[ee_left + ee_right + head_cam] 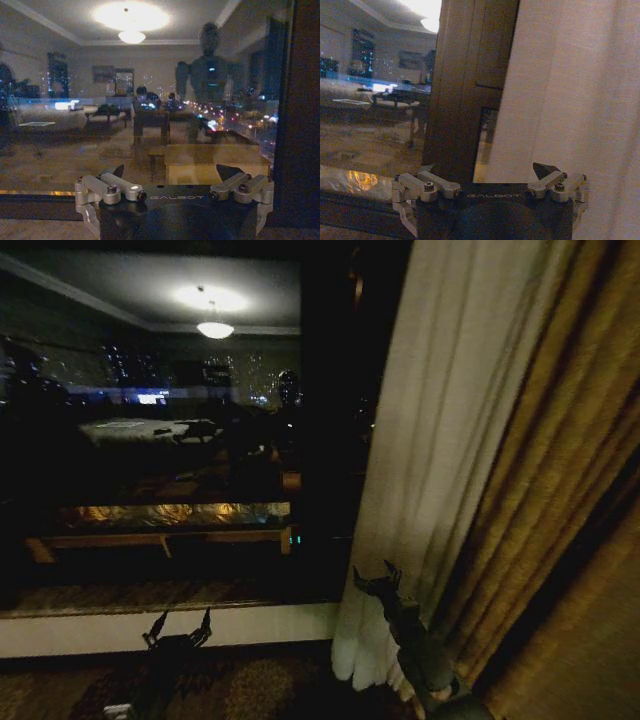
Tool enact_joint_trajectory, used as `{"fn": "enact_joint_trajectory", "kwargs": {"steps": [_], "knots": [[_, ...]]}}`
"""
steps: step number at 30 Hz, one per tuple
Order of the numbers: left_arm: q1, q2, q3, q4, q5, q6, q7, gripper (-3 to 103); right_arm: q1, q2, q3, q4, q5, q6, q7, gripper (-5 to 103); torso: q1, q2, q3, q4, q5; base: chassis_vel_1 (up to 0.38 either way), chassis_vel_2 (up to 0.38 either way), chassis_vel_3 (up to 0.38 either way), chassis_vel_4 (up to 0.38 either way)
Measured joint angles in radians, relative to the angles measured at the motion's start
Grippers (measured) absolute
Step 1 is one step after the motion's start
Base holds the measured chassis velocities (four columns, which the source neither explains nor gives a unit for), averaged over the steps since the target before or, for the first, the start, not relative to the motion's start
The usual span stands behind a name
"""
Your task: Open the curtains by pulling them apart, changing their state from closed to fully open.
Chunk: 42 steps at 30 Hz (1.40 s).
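Window: wide dark glass pane [150, 440] bared, reflecting the lit room; white sill wall below.
Curtain: sheer off-white pleated panel [440, 440] gathered right of the dark frame, beside the golden ribbed drape [560, 490].
Right pincer [376, 582]: spread wide, empty, beside the panel's left edge.
Left pincer [178, 628]: wide, empty, low before the sill.

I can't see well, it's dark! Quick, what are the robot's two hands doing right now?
Left gripper: open, holding nothing, facing the window glass.
Right gripper: open, holding nothing, beside the sheer curtain.
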Motion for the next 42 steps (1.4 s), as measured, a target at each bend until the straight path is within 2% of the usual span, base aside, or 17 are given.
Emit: {"fn": "enact_joint_trajectory", "kwargs": {"steps": [4,7,17,28,29,31,34,35,37,41,42], "knots": [[0.002,0.000,-0.002,-0.006,0.000,0.000,0.000,100,0.018,0.003,0.003,-0.014,0.011,0.000,0.009,100,0.000,0.000,0.000,0.0000,0.0000,0.013,0.019,-0.034,-0.037],[0.005,-0.001,-0.009,-0.020,0.000,0.001,0.000,100,0.064,0.005,0.017,-0.063,0.008,0.000,0.036,100,0.000,0.000,0.000,-0.0005,0.0016,-0.013,-0.014,0.007,0.017],[0.025,0.000,-0.032,-0.039,0.000,0.004,-0.004,100,0.155,-0.002,0.006,-0.132,0.098,-0.006,0.024,100,0.000,0.000,0.000,0.0002,0.0001,-0.017,-0.026,0.024,0.014],[0.044,0.000,-0.031,-0.067,-0.001,0.000,-0.041,100,0.263,0.015,-0.009,-0.221,0.106,-0.001,0.034,100,0.000,0.000,0.000,-0.0001,0.0006,0.000,0.000,0.000,0.000],[0.045,0.000,-0.031,-0.070,-0.001,0.001,-0.042,100,0.275,0.015,-0.013,-0.228,0.107,0.000,0.038,102,0.000,0.000,0.000,-0.0001,0.0004,0.000,0.000,0.000,0.000],[0.045,-0.001,-0.028,-0.073,-0.001,0.001,-0.045,100,0.296,0.015,-0.023,-0.240,0.110,0.000,0.046,95,0.000,0.000,0.000,0.0001,0.0003,0.000,0.000,0.000,0.000],[0.046,-0.001,-0.026,-0.075,-0.001,0.001,-0.049,100,0.308,0.015,-0.030,-0.247,0.111,0.001,0.054,90,0.000,0.000,0.000,0.0000,0.0005,0.000,0.000,0.000,0.000],[0.048,-0.001,-0.025,-0.078,-0.001,0.001,-0.051,100,0.312,0.014,-0.033,-0.247,0.111,0.002,0.059,79,0.000,0.000,0.000,-0.0001,0.0005,0.000,0.000,0.000,0.000],[0.049,-0.001,-0.024,-0.080,-0.001,0.001,-0.054,100,0.314,0.012,-0.035,-0.248,0.111,0.002,0.061,79,0.000,0.000,0.000,-0.0001,0.0005,0.000,0.000,0.000,0.000],[0.055,-0.001,-0.027,-0.086,-0.001,0.001,-0.057,100,0.316,0.010,-0.037,-0.249,0.110,0.006,0.069,57,0.000,0.000,0.000,-0.0001,0.0005,0.000,0.000,0.000,0.000],[0.055,-0.001,-0.027,-0.086,-0.001,0.001,-0.057,100,0.316,0.010,-0.037,-0.249,0.110,0.006,0.069,57,0.000,0.000,0.000,-0.0001,0.0005,0.000,0.000,0.000,0.000]]}}
